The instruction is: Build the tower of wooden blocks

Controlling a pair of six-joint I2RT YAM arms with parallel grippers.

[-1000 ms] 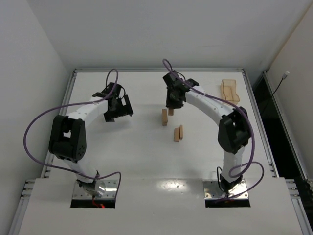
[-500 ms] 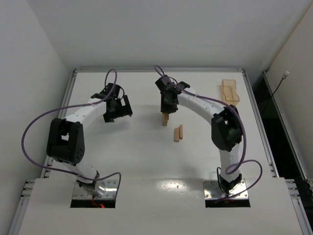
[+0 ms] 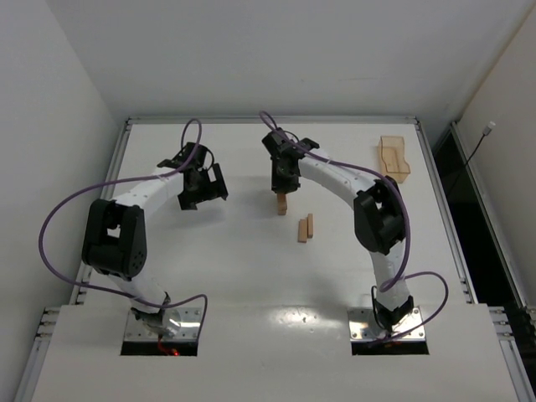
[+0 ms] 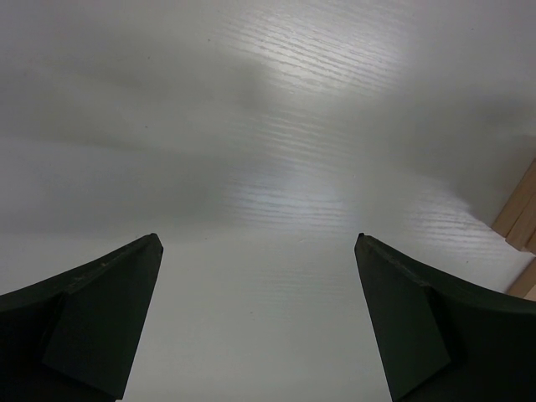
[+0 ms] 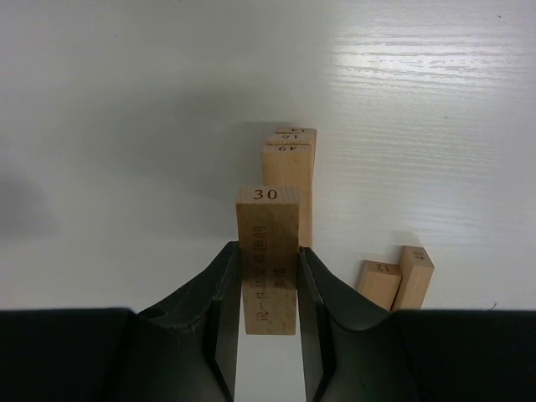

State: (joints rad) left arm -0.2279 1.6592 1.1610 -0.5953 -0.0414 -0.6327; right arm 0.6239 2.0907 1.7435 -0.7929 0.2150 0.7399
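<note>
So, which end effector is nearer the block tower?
Right. The right end effector, gripping a block, is close by the tower; the left end effector is far to its left.

You get bright, even light from overhead. Glare streaks the white counter [image 5: 435,59] in both wrist views and along its near edge from above. The blocks [image 5: 289,167] throw soft grey shadows beside them. The left fingers [image 4: 92,318] look dark and slightly blurred.

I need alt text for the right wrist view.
The right arm's jaws grip a wooden block marked 30. Just beyond it is the wood block tower on the white table, with two more blocks side by side at lower right.
</note>
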